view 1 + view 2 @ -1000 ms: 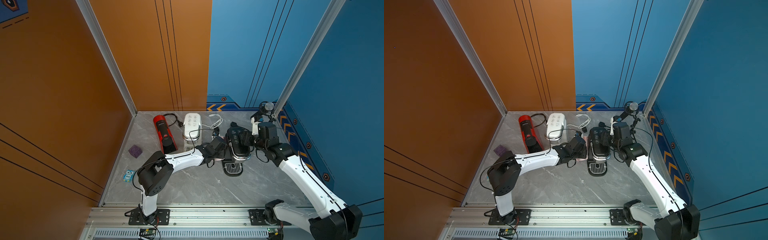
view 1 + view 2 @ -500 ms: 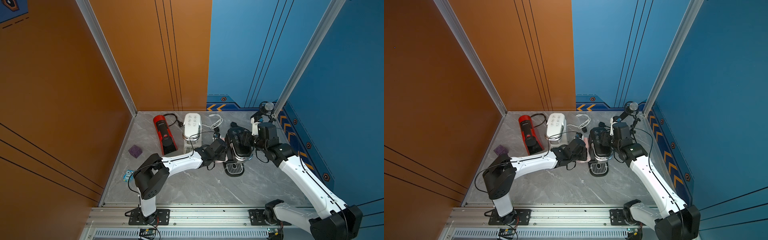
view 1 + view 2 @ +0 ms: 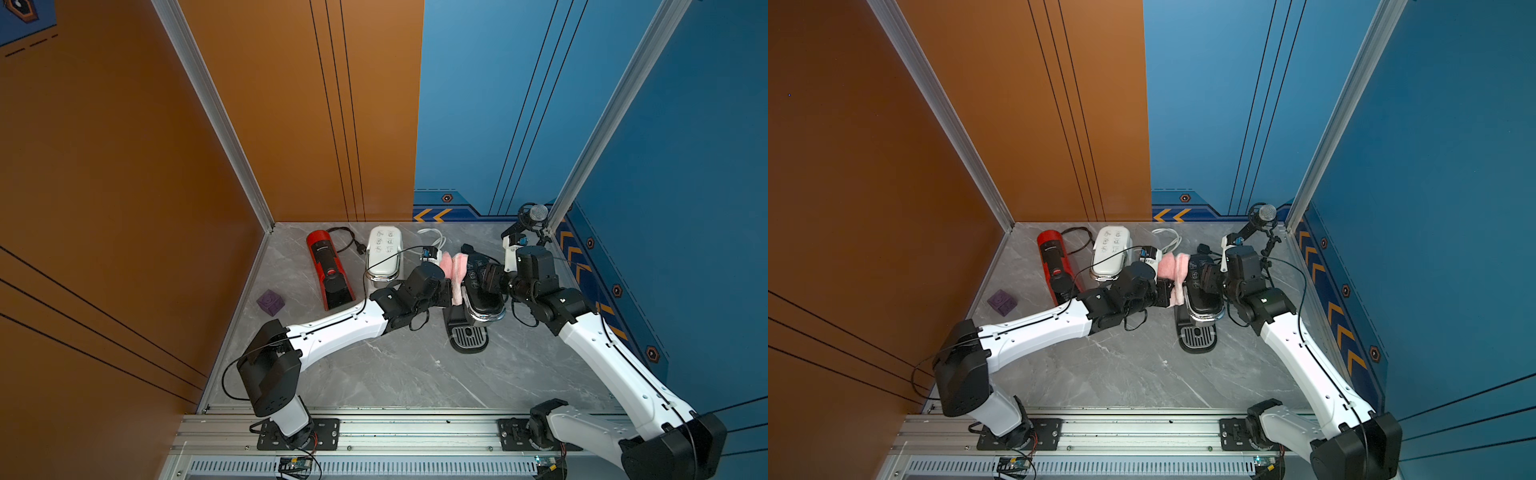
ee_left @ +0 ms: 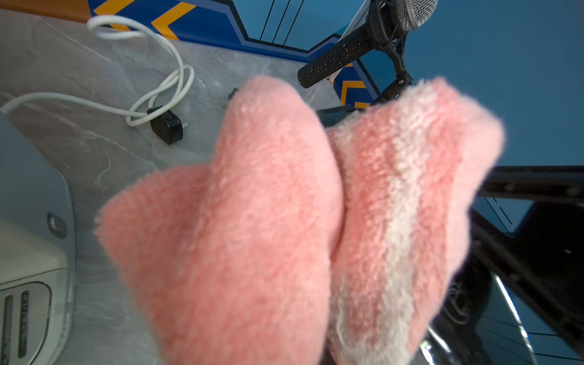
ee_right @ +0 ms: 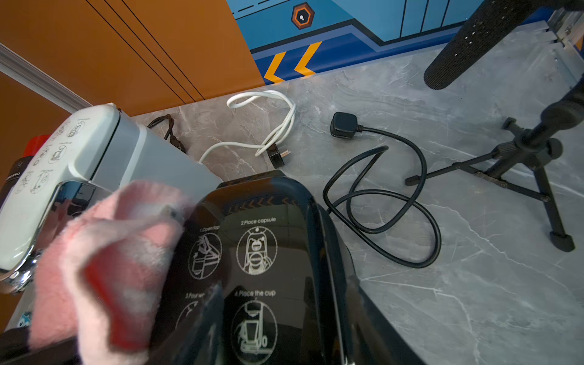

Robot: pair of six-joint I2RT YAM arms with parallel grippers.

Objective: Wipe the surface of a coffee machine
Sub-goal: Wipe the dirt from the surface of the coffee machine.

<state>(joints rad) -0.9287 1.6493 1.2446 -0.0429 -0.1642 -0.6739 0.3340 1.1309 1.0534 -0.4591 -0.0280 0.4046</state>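
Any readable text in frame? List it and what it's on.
"1.Open top": black coffee machine lid
"2.Place capsule": same lid
"3.Pour w", rest hidden: same lid
"4.Place the cup": same lid
white coffee machine icon captions: too small to read
red coffee machine brand: blurred, unreadable

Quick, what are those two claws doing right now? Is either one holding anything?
Left gripper: closed, holding the pink cloth.
Right gripper: up against the black coffee machine; it is partly open.
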